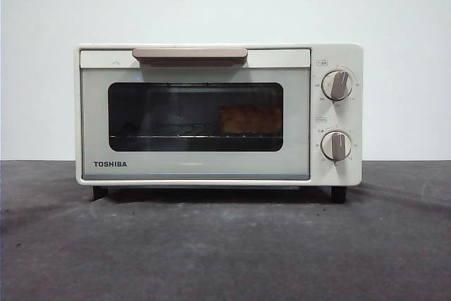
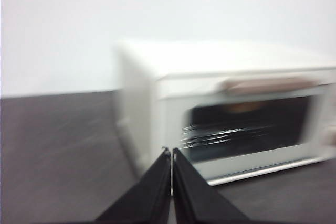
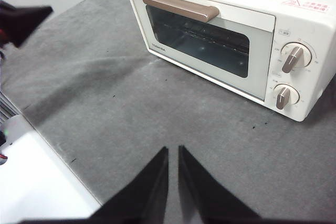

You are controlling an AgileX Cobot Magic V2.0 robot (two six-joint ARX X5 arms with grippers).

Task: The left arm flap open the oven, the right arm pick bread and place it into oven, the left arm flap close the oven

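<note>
The cream-white TOSHIBA oven [image 1: 197,168] stands on the dark table with its door shut and the beige handle [image 1: 189,54] up at the top. Through the dark glass the golden bread [image 1: 250,119] lies on the wire rack, toward the knob side. My left gripper [image 2: 171,151] is shut and empty, hovering apart from the oven [image 2: 210,61] near its knobless corner; that view is blurred. My right gripper [image 3: 173,149] is shut with nothing in it, held above the table well in front of the oven [image 3: 315,35]. Neither gripper shows in the front view.
Grey table mat [image 1: 225,252] stretches in front of the oven. Two round knobs [image 1: 338,84] sit on its right panel. The table's edge and a white surface [image 3: 37,182] lie beside my right gripper. A black tip of the other arm [image 3: 23,20] shows off to the side.
</note>
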